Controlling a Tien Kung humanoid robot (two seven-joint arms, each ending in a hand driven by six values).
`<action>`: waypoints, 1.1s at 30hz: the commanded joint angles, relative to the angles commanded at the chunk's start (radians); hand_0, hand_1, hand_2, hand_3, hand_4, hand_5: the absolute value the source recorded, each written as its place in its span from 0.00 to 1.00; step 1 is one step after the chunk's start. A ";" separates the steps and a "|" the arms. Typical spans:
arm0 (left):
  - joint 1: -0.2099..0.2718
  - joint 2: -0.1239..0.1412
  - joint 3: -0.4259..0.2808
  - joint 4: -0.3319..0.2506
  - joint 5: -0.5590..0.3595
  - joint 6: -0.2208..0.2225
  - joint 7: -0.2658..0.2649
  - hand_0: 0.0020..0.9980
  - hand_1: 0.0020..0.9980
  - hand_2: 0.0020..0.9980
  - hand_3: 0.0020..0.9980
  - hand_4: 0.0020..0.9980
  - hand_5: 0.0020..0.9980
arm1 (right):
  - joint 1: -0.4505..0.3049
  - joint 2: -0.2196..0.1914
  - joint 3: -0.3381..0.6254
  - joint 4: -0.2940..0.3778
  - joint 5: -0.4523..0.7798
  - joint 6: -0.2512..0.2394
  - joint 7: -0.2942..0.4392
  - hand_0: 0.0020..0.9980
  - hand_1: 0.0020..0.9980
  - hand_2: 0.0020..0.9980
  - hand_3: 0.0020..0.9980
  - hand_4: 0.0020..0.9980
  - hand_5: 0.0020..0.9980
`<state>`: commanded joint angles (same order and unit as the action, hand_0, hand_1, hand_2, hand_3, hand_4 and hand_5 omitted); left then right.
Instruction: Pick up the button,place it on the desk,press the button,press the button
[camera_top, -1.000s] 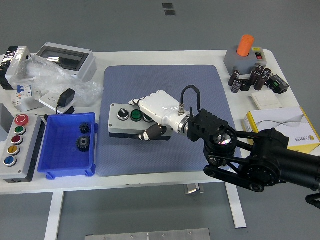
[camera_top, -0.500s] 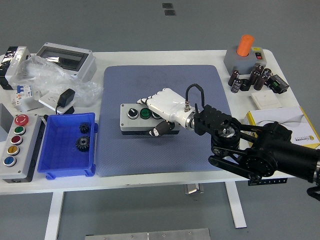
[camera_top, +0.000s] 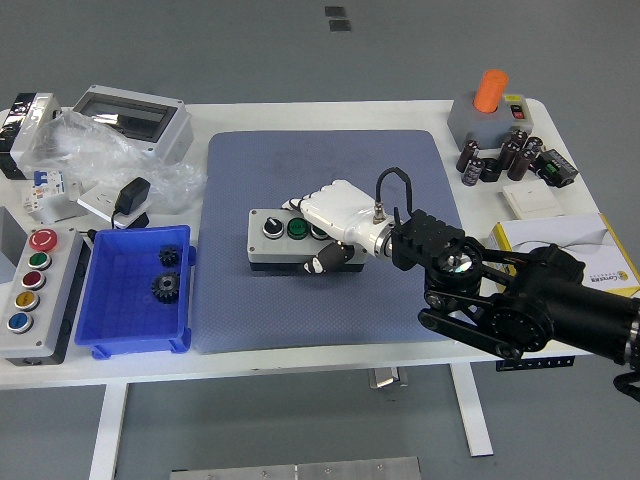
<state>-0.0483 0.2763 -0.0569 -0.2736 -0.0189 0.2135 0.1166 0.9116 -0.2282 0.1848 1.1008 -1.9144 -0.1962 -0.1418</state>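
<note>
A grey button box (camera_top: 283, 240) with a black knob and a green button on top lies on the blue-grey mat (camera_top: 300, 180) at the middle of the table. My right hand (camera_top: 325, 228), white with black fingertips, is shut on the box's right end: fingers over its top, thumb (camera_top: 322, 262) against its front side. The box's right part is hidden under the hand. My black right arm (camera_top: 510, 300) comes in from the lower right. The left arm does not show.
A blue bin (camera_top: 110, 300) with two black gears sits left of the mat. A second button box (camera_top: 30, 290) with coloured buttons lies at the far left. Plastic bags, a grey enclosure (camera_top: 130, 115), capacitors (camera_top: 500, 160) and a yellow-white box (camera_top: 565, 255) ring the table.
My right hand has carried the button box to the right across the mat, by about thirty pixels in the first half second and only slightly since. The grasp is unchanged.
</note>
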 joint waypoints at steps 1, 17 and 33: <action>0.000 0.000 -0.001 0.000 0.001 0.000 0.000 0.63 0.63 0.58 0.57 0.53 0.11 | 0.000 0.000 0.000 -0.002 0.003 0.004 -0.001 0.54 0.54 0.53 0.45 0.43 0.00; 0.001 0.000 -0.002 -0.001 0.001 -0.002 -0.001 0.63 0.63 0.58 0.57 0.53 0.11 | -0.004 0.003 -0.005 -0.019 0.027 0.013 -0.009 0.56 0.61 0.63 0.64 0.65 0.05; 0.000 0.000 -0.006 -0.001 0.005 -0.006 -0.001 0.63 0.63 0.58 0.57 0.53 0.11 | -0.006 0.003 0.001 -0.028 0.041 0.049 -0.022 0.69 0.68 0.74 0.79 0.80 0.18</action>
<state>-0.0478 0.2766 -0.0631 -0.2748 -0.0140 0.2077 0.1155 0.9060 -0.2248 0.1858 1.0731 -1.8731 -0.1473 -0.1638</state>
